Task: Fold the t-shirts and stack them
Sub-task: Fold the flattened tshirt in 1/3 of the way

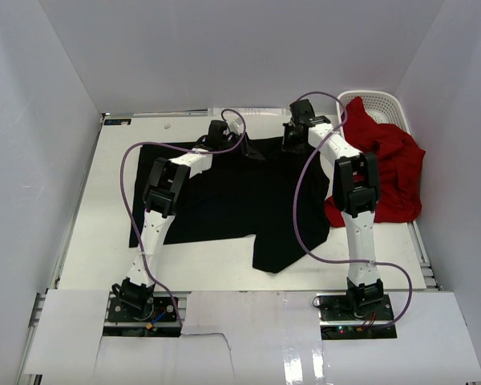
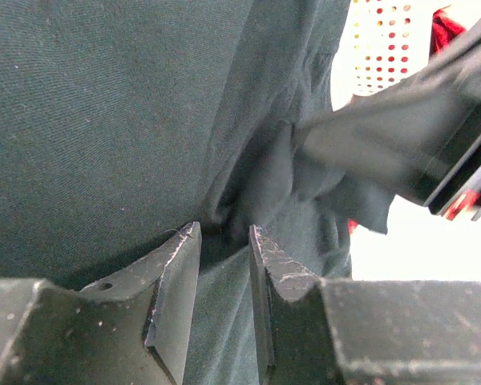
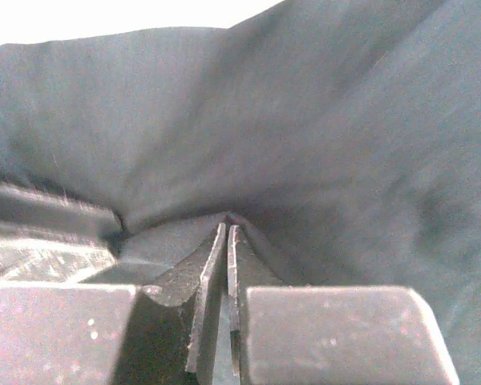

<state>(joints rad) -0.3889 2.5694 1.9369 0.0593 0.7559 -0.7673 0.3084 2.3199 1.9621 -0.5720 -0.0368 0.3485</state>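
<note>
Currently the black t-shirt lies spread and creased mid-table, plain dark cloth. At its far edge the right gripper is pinched tight on a thin fold, and the left gripper stands part open over the cloth. The red t-shirt is heaped far right, spilling from the white basket.

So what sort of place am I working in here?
Probably a lab robot cell: plain white walls box in a white table, a left arm and right arm bolted at its near edge, with a black t-shirt, a red t-shirt and a white basket as props.
</note>
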